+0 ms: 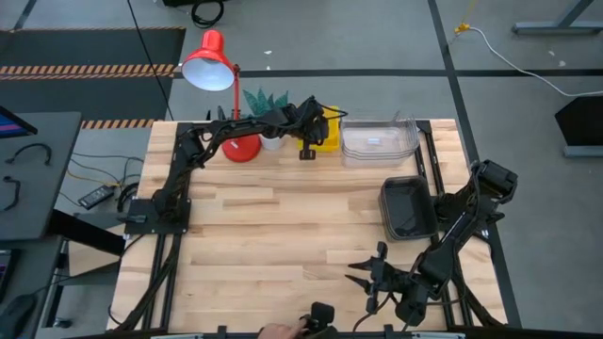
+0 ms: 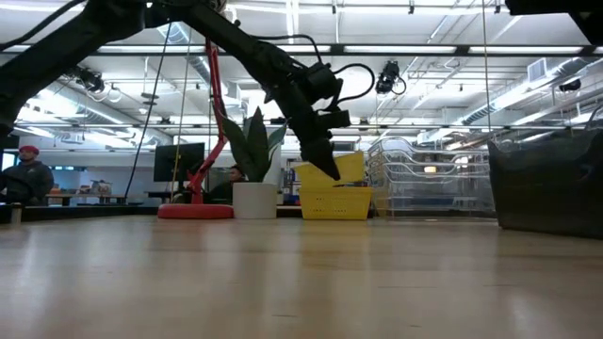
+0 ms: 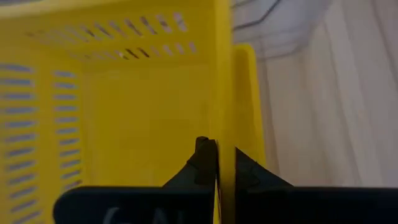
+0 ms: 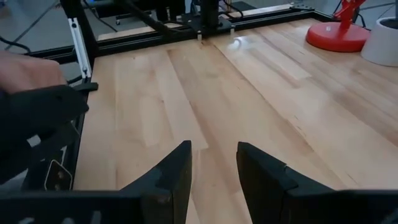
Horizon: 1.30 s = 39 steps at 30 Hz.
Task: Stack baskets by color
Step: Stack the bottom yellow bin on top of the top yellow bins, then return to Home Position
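Fingers of left gripper [image 3: 217, 163] pinch slotted wall of bright yellow basket [image 3: 124, 106]; right gripper [image 4: 214, 168] fingers apart.

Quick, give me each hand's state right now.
Left hand: closed on the wall of the yellow basket.
Right hand: open, holding nothing, over bare table.

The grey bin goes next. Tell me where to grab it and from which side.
Grip the grey bin by a thin rim wall, coming straight down from above. It sits upright and open-topped near the right arm, so one finger can drop inside and one outside. The open right end effector is nearest.
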{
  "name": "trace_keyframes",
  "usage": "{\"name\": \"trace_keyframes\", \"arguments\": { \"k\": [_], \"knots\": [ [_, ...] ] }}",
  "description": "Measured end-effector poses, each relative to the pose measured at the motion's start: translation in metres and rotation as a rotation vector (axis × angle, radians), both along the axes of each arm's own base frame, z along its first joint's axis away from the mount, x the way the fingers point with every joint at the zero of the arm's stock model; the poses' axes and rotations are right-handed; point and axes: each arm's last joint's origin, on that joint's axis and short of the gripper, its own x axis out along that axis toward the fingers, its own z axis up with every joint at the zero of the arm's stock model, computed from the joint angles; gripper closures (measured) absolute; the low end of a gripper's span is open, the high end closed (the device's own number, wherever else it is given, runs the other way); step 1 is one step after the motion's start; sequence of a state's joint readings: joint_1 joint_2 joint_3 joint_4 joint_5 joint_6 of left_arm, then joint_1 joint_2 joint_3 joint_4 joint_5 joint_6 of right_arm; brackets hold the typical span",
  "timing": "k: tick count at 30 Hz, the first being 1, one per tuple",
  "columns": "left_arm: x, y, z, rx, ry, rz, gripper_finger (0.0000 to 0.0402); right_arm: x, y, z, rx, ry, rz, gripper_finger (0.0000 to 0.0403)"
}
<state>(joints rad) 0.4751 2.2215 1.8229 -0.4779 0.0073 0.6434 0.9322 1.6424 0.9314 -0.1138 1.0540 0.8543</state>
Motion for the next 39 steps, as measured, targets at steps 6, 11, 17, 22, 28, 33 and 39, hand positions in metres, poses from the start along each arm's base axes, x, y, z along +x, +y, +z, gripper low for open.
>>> {"name": "trace_keyframes", "arguments": {
  "k": [6,11,17,22,28,33,39],
  "knots": [
    [0.002,0.000,0.002,-0.003,-0.032,-0.012,0.0375,0.001,0.000,0.000,0.001,0.001,0.007,0.0271],
    [0.004,0.003,-0.002,-0.017,-0.056,-0.026,0.0326,0.001,0.001,0.001,0.003,0.001,0.010,0.0271],
    [0.005,0.003,-0.006,-0.017,-0.049,-0.023,0.0268,0.001,0.002,0.001,0.020,0.010,0.026,0.0271],
    [0.000,0.001,0.007,0.002,-0.038,-0.007,0.0245,0.001,0.002,0.001,0.017,0.011,0.030,0.0271],
    [-0.014,-0.013,0.047,-0.001,-0.047,0.055,0.0262,0.002,-0.002,-0.001,-0.009,0.015,-0.001,0.0276],
    [-0.046,-0.050,0.107,-0.106,-0.065,0.124,0.0287,0.008,-0.018,-0.004,0.024,0.232,0.108,0.0324],
    [-0.095,-0.111,0.140,-0.184,-0.157,0.111,0.0327,0.036,-0.065,0.001,-0.050,0.415,0.297,0.0393]
  ]
}}
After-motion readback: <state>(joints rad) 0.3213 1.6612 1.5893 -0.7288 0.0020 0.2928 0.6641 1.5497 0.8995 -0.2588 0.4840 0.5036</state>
